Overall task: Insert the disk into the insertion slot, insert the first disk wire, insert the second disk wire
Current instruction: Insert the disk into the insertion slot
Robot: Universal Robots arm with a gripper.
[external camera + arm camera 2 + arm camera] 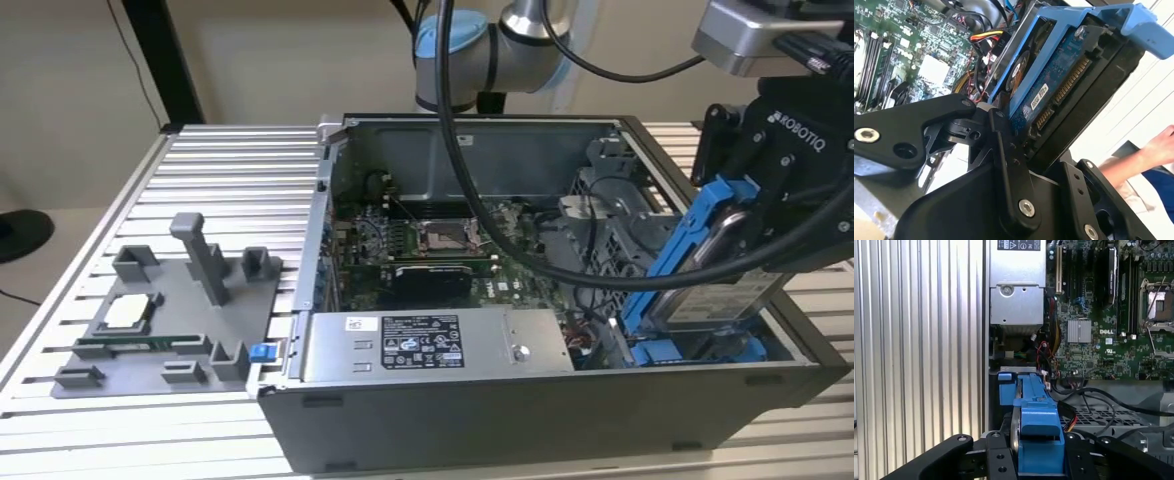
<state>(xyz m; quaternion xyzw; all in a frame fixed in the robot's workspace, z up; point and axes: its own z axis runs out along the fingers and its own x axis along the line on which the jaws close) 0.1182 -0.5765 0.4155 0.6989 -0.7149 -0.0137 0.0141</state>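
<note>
Disk: silver-grey drive [731,285] in its bright blue frame, held on edge over the corner of the open computer case [534,425] at the exterior view's right.
Disk axis: long side steeply tilted, close to upright; upper end up in the grip, lower end down among the blue rails.
Connector edge: gold contacts [1071,80] bare in the second wrist view, no plug on them.
Insertion slot: grey bay with blue rails [687,350], right under the disk's lower end; touching or just clear, impossible to tell.
Gripper: [1036,460] clenched on the disk, black fingers [1004,150] pressed to either side, blue frame sandwiched between them in both wrist views.
Deciding relation: disk hanging down from the gripper, slot beneath the disk; axis roughly in line with the way in, but disk not yet fully down, so judged not yet seated.
Wires: red, yellow and black bundle [1046,352] loose in the case, between the slot and the power-supply box [427,345]; none attached to the disk.
Motherboard: green board [427,240] on the case floor, well apart from the disk.
Table: ribbed metal surface [227,180] under the case, grey fixture tray [160,310] toward the exterior view's left.
Bystander: a person's hand [1161,145] beyond the case in the second wrist view, apart from the work.
</note>
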